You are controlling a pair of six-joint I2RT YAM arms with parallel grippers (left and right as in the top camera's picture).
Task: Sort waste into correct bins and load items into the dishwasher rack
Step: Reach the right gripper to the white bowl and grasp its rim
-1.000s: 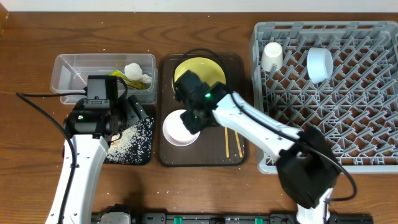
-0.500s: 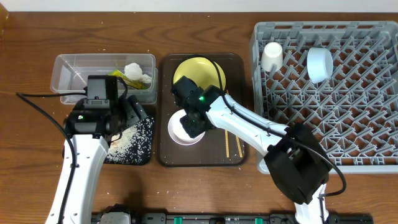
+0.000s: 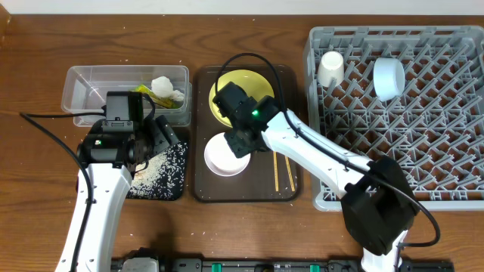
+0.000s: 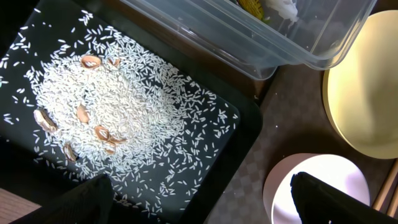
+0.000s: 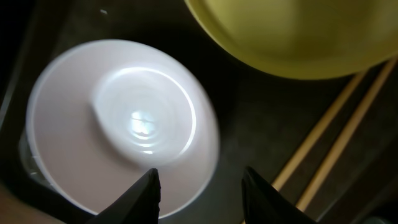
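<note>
A white bowl (image 3: 221,160) (image 5: 124,124) stands on the brown serving tray (image 3: 203,113), next to the yellow plate (image 3: 240,85) and the chopsticks (image 3: 281,175). My right gripper (image 3: 239,143) (image 5: 206,196) hovers open over the bowl's right rim, one finger above its inside and one outside. My left gripper (image 3: 161,137) (image 4: 208,202) is open wide above the black tray (image 3: 170,189), which holds rice crumbs (image 4: 106,106). The tissue (image 3: 166,87) and the wrapper (image 3: 144,92) lie in the clear tub (image 3: 91,87). The rack (image 3: 408,143) holds the white cup (image 3: 330,68) and the blue bowl (image 3: 388,77).
The tub and the black tray sit close against the serving tray's left side, and the rack stands just right of it. A black cable (image 3: 45,132) trails across the wood at the left.
My right wrist has shifted slightly up and to the right over the bowl, and the bowl sits a little further right. The left arm has not moved.
</note>
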